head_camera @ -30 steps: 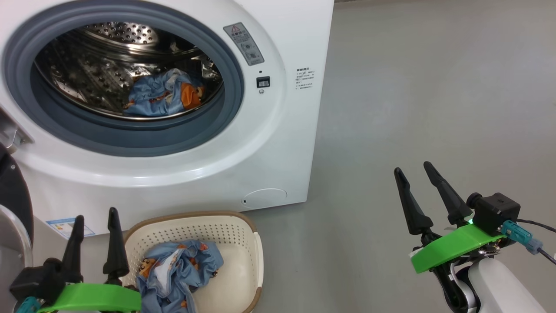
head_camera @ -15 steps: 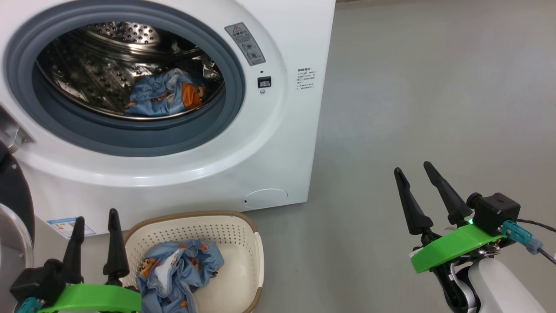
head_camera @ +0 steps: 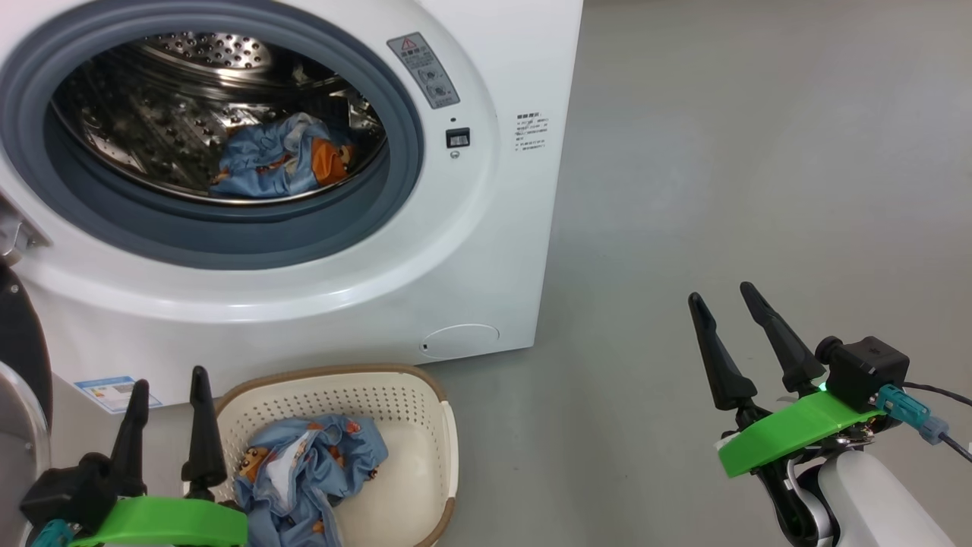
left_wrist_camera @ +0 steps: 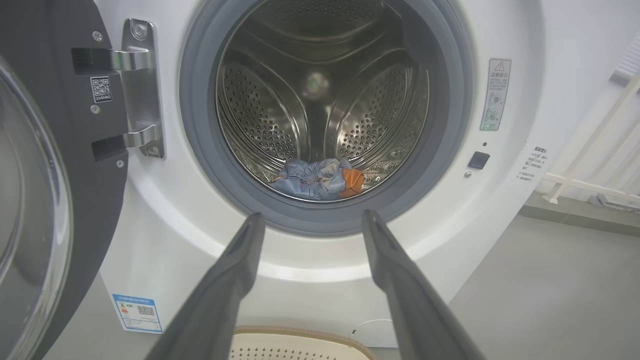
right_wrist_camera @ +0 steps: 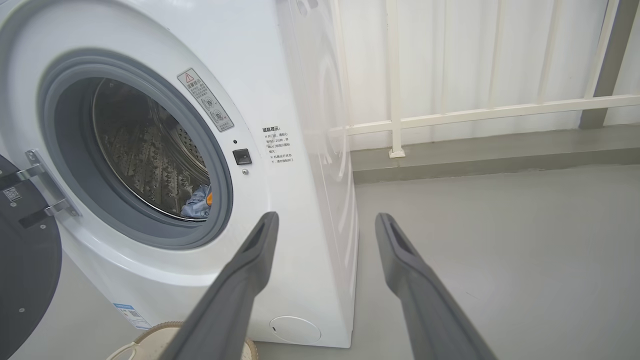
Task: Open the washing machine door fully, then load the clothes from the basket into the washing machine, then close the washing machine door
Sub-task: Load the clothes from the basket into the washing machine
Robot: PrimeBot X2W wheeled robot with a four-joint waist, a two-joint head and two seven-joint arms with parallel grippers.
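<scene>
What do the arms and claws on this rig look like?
The left claw and right claw each have two long, black, tapered fingers on a bright green bracket. The right arm also has a boxy black camera, a teal plug, a dark cable and a rounded white forearm.

We found the washing machine (head_camera: 486,251) at the upper left of the head view, with the floor (head_camera: 759,190) to its right. Its door (left_wrist_camera: 90,200) stood swung out on the hinge (left_wrist_camera: 137,90) left of the opening. One bundle of clothes (head_camera: 266,163) lay in the drum (head_camera: 152,114), low and toward the front. The basket (head_camera: 395,403) sat on the floor just before the machine, a second bundle of clothes (head_camera: 304,471) in its left half. The left gripper (head_camera: 168,377) hung by the basket's left rim; the right gripper (head_camera: 721,292) was well apart, over the floor right of the machine.
</scene>
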